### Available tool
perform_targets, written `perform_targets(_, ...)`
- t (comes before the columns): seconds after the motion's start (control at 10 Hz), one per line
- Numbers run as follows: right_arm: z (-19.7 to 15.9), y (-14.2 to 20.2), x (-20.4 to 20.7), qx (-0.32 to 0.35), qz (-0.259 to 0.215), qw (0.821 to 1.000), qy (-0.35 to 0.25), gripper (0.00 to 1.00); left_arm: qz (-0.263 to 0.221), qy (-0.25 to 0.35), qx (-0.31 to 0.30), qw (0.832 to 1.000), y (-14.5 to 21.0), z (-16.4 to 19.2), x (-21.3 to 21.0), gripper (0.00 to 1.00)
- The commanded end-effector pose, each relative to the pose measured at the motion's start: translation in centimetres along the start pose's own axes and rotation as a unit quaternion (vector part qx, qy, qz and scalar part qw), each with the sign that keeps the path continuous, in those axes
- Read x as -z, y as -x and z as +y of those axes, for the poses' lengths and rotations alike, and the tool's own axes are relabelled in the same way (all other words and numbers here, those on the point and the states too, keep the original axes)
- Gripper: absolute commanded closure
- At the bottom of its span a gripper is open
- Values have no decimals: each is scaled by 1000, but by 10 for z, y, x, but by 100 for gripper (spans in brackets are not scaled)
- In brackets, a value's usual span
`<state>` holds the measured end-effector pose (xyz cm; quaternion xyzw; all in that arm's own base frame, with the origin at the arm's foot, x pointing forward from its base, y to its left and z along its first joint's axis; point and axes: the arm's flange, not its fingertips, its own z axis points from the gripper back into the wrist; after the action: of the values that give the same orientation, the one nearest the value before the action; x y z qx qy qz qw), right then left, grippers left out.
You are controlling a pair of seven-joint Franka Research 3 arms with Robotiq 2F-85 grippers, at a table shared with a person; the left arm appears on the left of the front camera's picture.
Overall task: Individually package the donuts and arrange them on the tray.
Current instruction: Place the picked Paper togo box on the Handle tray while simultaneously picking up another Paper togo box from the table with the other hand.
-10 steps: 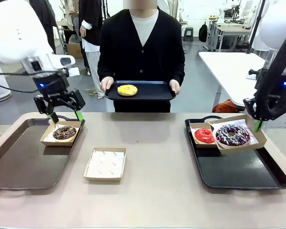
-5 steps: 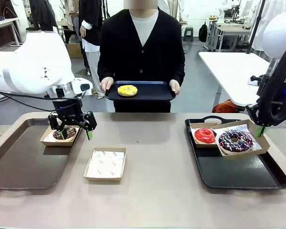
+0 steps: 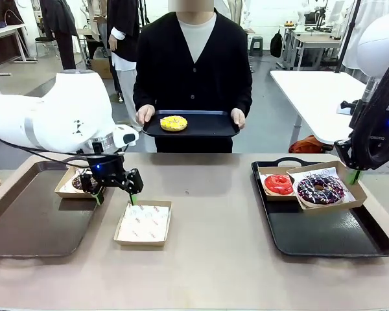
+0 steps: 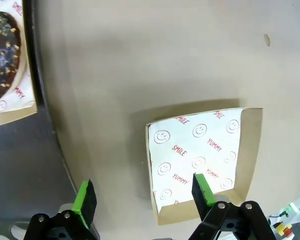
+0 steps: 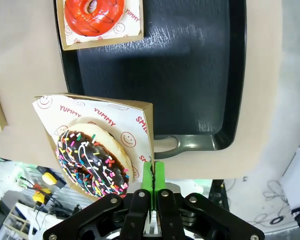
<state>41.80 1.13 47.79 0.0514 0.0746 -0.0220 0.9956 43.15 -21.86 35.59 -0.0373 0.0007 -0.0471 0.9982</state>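
The left gripper [image 3: 116,198], wide and empty, has shifted from the chocolate donut [image 4: 2,55] to the empty box's [image 3: 142,223] left edge, presumably readying it for the yellow donut [image 3: 173,122] beyond, while the right gripper [image 5: 153,167], well right, pinches the filled box [image 3: 330,204] of the purple donut [image 3: 319,188].

Bright, even overhead light; all views sharp. Soft shadow beside the empty box [image 4: 205,160] on the table [image 4: 165,60]. Glare streaks the dark tray [image 5: 190,90].

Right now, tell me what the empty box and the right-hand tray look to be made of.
Empty box: matte brown cardboard, going by its thin folded walls. Its liner looks like white paper with red print. Right tray: dark, faintly glossy, probably plastic, judging by the streaky, scuffed highlights.
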Motion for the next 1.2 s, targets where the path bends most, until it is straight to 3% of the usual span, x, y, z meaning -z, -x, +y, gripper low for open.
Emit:
perform_targets(0.0,3,1,-3,6,2,1000,0,99,-4,-16,-21,1000,1,-2,15,0)
perform_targets(1.1,0,0,0,0,0,1000,0,99,5,0,-4,1000,0,1,9,0)
